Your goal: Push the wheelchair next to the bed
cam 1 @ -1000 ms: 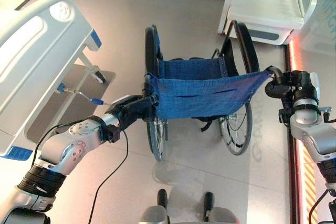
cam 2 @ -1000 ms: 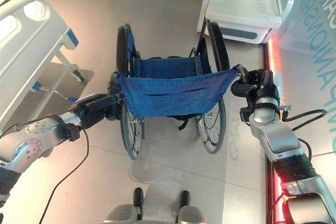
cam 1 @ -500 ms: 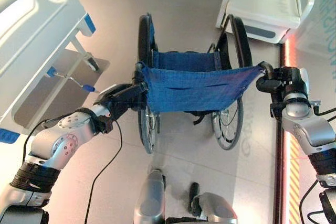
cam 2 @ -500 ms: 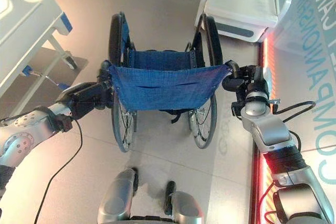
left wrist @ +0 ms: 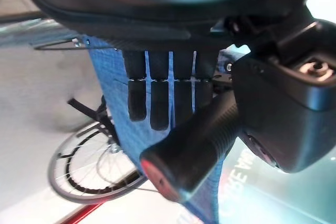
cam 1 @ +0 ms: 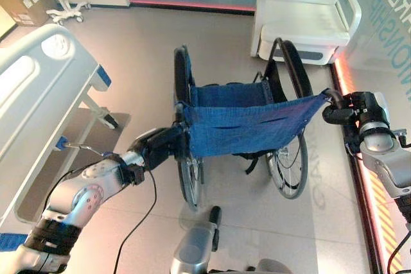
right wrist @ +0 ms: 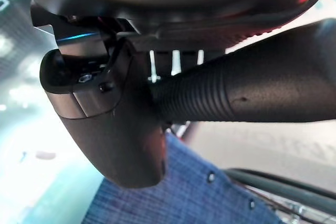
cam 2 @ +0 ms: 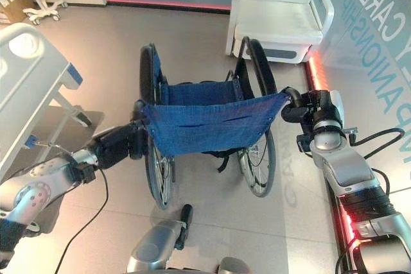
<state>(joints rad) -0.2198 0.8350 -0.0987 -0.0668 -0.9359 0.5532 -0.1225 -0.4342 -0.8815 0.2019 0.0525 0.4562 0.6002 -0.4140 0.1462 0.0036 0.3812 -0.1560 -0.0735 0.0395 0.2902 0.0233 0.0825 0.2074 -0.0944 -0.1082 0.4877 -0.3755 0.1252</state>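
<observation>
Blue denim-like cloth is showing on the wheelchair (cam 1: 247, 123), with black tyres and a ribbed black push handle (right wrist: 247, 95). The bed (cam 1: 38, 94) is showing pale grey-white with blue corner pads. A white cabinet (cam 1: 305, 14) is sitting on beige floor (cam 1: 148, 49); a red glowing strip (cam 1: 369, 190) is lining it.

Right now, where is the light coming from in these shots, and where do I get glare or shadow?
Left eye view: a red light strip glows along the far wall's base, and shadow pools under the bed. Right eye view: red glow spills on the floor beside the right hand gripping the wheelchair. Left wrist view: the left hand is dark against a bright floor.
</observation>
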